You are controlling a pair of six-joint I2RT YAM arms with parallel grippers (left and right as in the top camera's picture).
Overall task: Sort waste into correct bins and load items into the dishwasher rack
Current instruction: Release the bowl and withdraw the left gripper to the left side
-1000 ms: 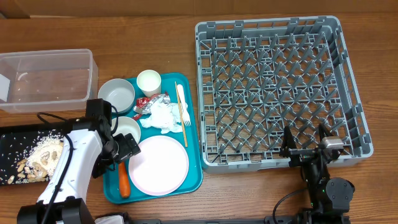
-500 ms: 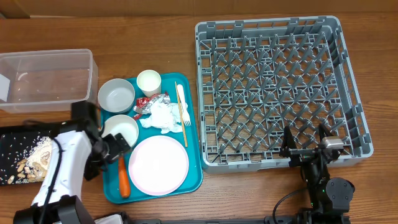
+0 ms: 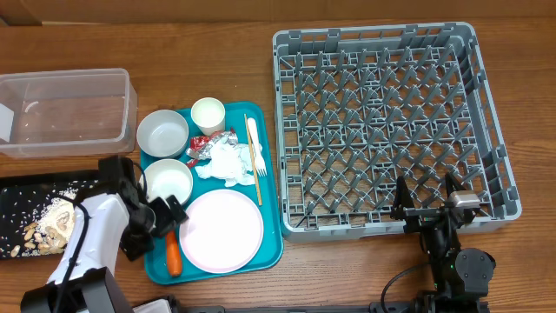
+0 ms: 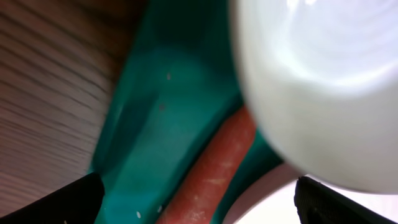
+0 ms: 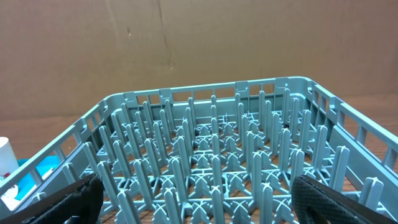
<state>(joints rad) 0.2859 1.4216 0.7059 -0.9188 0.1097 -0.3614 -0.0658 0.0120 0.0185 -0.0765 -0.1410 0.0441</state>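
Orange, smooth and tapering, a small carrot lying flat on the flat teal plastic tray, right under the left hand and framed between its dark fingers in the wrist view. Left hand spread wide, gripping nothing, angled down over the carrot, seemingly to straddle that slim body across its width. Just ahead of the fingertips, a glossy whitish round bowl, rim overlapping the carrot's far end in the wrist view; touching or not, impossible to tell. Close on the hand's other side, a pale pink round plate, smooth and shallow. Tight pocket between the two, so likely a careful descent needed.

Farther beyond the hand: matte grey round bowl, white cup, crumpled white napkin, creased red-and-silver foil wrapper, thin wooden stick and white fork laid parallel.

Behind the wrist, off the teal tray on the wooden bench: shallow black rectangular tray holding beige nut and rice-like scraps, a fair guess for the carrot's destination; clear plastic rectangular tub farther back.

Right hand likewise wide open, holding nothing, parked above the near wall of the large grey lattice dishwasher rack, pegs upright, nothing loaded yet.
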